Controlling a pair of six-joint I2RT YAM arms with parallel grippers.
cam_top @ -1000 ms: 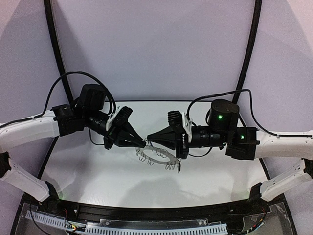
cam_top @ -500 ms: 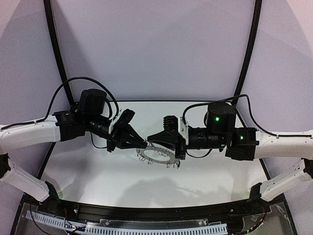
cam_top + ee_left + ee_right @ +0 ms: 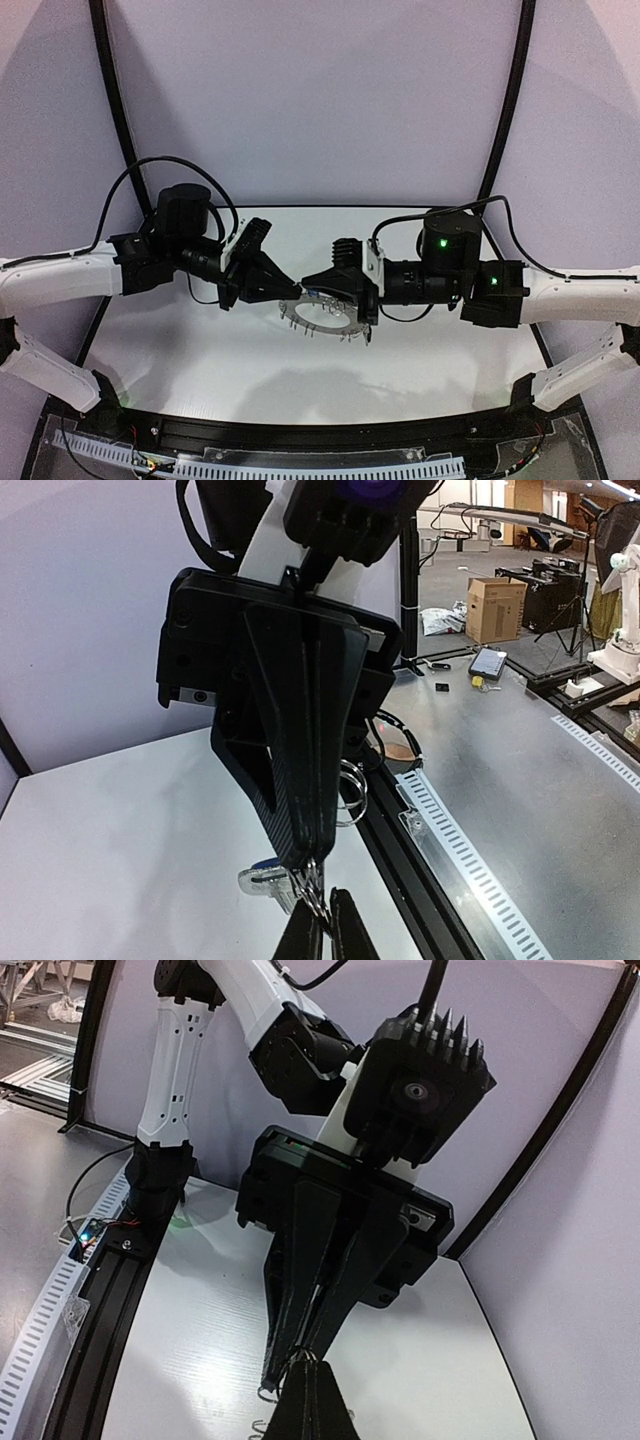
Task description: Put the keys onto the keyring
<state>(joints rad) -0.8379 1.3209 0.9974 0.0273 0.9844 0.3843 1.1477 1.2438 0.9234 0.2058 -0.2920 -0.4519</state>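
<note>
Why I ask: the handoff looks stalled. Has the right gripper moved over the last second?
Yes, slightly: in the top view the right gripper body has shifted left and away from the table far edge, fingertips staying by the keyring.

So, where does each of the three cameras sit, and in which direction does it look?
Top external: above and behind the robot, looking down over the table; both arms, left gripper, right gripper and keyring show.
Left wrist: on the left arm, looking past its own fingers at the right gripper.
Right wrist: on the right arm, looking past its own fingers at the left gripper and left arm.
Shared: each wrist view shows the opposite gripper; all three show the white table.
</note>
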